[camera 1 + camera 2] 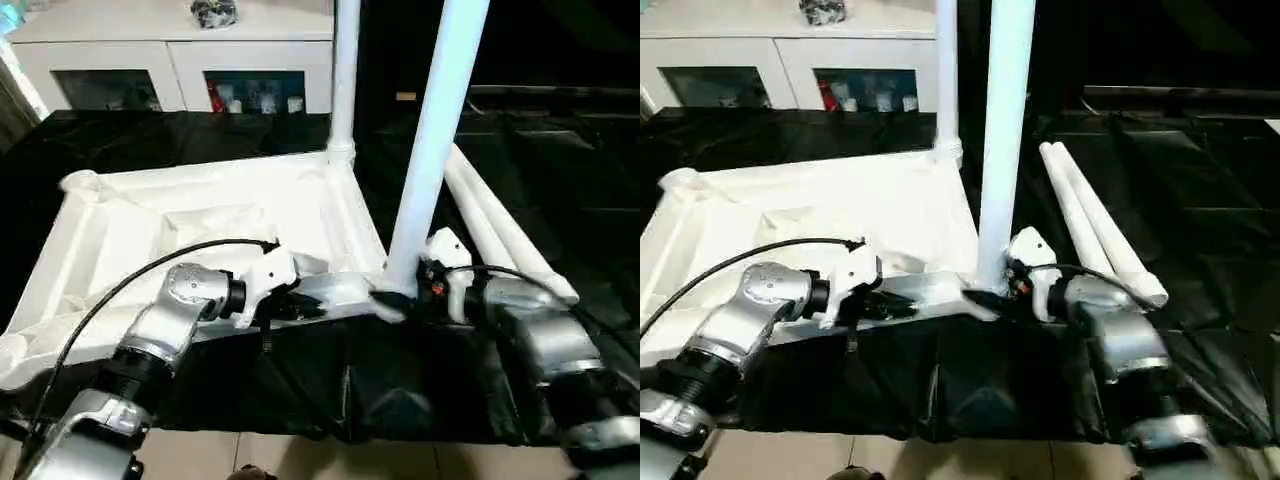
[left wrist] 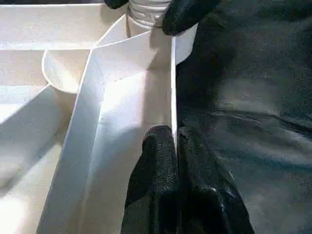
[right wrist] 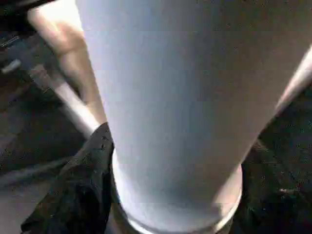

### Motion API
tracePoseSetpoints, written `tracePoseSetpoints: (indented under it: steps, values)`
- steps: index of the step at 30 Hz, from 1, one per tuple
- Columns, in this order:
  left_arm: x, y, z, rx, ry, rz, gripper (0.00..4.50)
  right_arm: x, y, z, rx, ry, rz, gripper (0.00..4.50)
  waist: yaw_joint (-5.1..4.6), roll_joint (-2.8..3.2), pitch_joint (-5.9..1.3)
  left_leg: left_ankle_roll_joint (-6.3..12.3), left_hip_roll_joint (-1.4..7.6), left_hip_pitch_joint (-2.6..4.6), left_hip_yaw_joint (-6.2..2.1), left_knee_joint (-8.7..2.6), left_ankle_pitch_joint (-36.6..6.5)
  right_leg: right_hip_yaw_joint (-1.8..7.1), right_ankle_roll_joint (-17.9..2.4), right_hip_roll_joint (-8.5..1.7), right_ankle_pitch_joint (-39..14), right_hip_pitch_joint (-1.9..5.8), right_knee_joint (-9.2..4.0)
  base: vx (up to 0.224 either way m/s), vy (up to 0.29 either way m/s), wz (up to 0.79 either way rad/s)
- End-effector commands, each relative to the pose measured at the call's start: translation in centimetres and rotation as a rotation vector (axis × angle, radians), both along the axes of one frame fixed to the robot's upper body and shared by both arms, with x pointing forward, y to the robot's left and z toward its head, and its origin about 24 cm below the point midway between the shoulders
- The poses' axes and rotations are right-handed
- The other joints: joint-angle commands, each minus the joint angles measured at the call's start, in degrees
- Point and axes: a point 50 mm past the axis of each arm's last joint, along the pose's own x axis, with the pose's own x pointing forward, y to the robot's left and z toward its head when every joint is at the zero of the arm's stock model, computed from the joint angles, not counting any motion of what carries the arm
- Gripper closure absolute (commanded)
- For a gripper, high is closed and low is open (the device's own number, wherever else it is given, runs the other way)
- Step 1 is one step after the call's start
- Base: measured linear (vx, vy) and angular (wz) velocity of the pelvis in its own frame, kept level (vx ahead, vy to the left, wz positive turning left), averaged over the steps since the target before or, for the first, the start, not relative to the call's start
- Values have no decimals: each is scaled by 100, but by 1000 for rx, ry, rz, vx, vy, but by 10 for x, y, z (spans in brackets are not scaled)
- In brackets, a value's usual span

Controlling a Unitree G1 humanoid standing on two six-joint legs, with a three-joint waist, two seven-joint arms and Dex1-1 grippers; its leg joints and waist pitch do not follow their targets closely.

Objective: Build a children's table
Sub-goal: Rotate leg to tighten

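The white tabletop [image 1: 215, 225] lies underside up on the black-draped table [image 1: 560, 170], one leg [image 1: 345, 75] upright in its far corner. The left gripper [image 2: 174, 139] has its fingers pinched together on the near rim. The right gripper's [image 1: 392, 298] fingers clasp the base of a second leg [image 1: 435, 140] in the near corner socket. Two loose legs [image 1: 500, 225] lie beside, a white cabinet [image 1: 170, 60] behind.

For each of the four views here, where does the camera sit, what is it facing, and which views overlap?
Left eye and right eye views: on the head, looking forward and down at the upturned tabletop over both silver forearms; they share one scene.
Left wrist view: along the left gripper, shut on the tabletop's side wall.
Right wrist view: along the right gripper, facing the near leg at its base.
Shared: that leg's socket end, with the right gripper's fingers, also appears in the left wrist view.
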Motion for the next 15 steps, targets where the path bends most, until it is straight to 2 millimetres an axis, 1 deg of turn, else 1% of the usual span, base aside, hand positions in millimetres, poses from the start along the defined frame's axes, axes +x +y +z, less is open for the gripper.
tracePoseSetpoints:
  steps: [1, 2, 3, 4, 5, 6, 7, 8, 9, 10, 11, 12, 13, 14, 15]
  values:
    - [12, -15, 12, -58, -58, 83, 450, 11, 4, -8, 2, 5, -166, 174, -12, -144, -391, 102, 64, 79, 16, -397, -1278, 137, -1365, -225, -1067, 283, -400, 0, 0, 0]
    - [17, -19, 13, -67, -63, 142, 450, 15, 7, -11, 24, 19, -243, 175, -15, -99, -381, 58, 60, 121, 19, -397, -1376, 151, -1321, -232, -1322, 245, -422, 0, 0, 0]
    - [19, -20, 13, -69, -66, 154, 450, 16, 8, -11, 28, 21, -260, 175, -23, -141, -382, 52, 54, 123, 23, -393, -1372, 153, -1295, -230, -1403, 244, -438, 0, 0, 0]
    - [22, -23, 14, -74, -69, 191, 450, 19, 10, -13, 41, 29, -306, 175, -6, -128, -387, 48, 61, 122, 19, -393, -1317, 159, -1262, -238, -1435, 249, -437, 0, 0, 0]
    - [28, -27, 15, -74, -82, 249, 450, 23, 15, -16, 55, 44, -387, 175, -6, -112, -386, 66, 56, 114, 25, -388, -1280, 168, -1243, -235, -1398, 228, -434, 0, 0, 0]
    - [34, -34, 16, -75, -88, 317, 450, 28, 23, -20, 64, 64, -486, 175, 10, -103, -395, 39, 56, 115, 18, -391, -1212, 159, -1227, -230, -1312, 244, -427, 0, 0, 0]
    - [36, -37, 16, -76, -89, 336, 450, 30, 26, -20, 61, 67, -511, 175, -1, -101, -392, 24, 47, 114, 26, -389, -1192, 161, -1239, -217, -1262, 229, -427, 0, 0, 0]
    - [38, -42, 17, -77, -93, 363, 450, 32, 33, -21, 54, 62, -531, 175, 17, -70, -403, -6, 46, 117, 13, -391, -1192, 151, -1222, -221, -1214, 246, -421, 0, 0, 0]
    - [38, -42, 17, -77, -93, 363, 450, 32, 33, -21, 54, 62, -531, 175, 28, -53, -409, -9, 41, 111, 12, -387, -1182, 151, -1223, -224, -1103, 253, -418, 0, 0, 0]
    - [39, -45, 17, -79, -99, 369, 450, 32, 38, -20, 57, 53, -526, 175, 29, -69, -416, 16, 44, 103, 16, -383, -1157, 150, -1221, -222, -1006, 262, -417, 0, 0, 0]
    - [38, -54, 18, -94, -100, 353, 450, 34, 51, -17, 85, 39, -505, 140, 41, -76, -428, 68, 41, 92, 14, -373, -1067, 147, -1243, -218, -779, 277, -391, 0, 0, 0]
    - [38, -56, 19, -97, -99, 351, 450, 34, 53, -17, 93, 37, -504, 140, 41, -73, -434, 92, 41, 87, 15, -370, -1020, 146, -1259, -218, -676, 280, -380, 0, 0, 0]
    - [36, -60, 19, -101, -103, 327, 450, 35, 57, -15, 108, 35, -498, 105, 41, -19, -436, 123, 36, 81, 13, -365, -987, 137, -1296, -208, -512, 280, -373, 0, 0, 0]
    - [34, -61, 20, -106, -106, 288, 450, 36, 58, -14, 123, 37, -473, 100, 37, -44, -441, 166, 30, 73, 12, -361, -968, 133, -1335, -208, -398, 303, -359, 0, 0, 0]
    - [34, -61, 20, -107, -106, 279, 450, 36, 58, -13, 125, 36, -466, 100, 40, -39, -438, 208, 32, 72, 11, -362, -984, 129, -1354, -212, -385, 307, -358, 0, 0, 0]
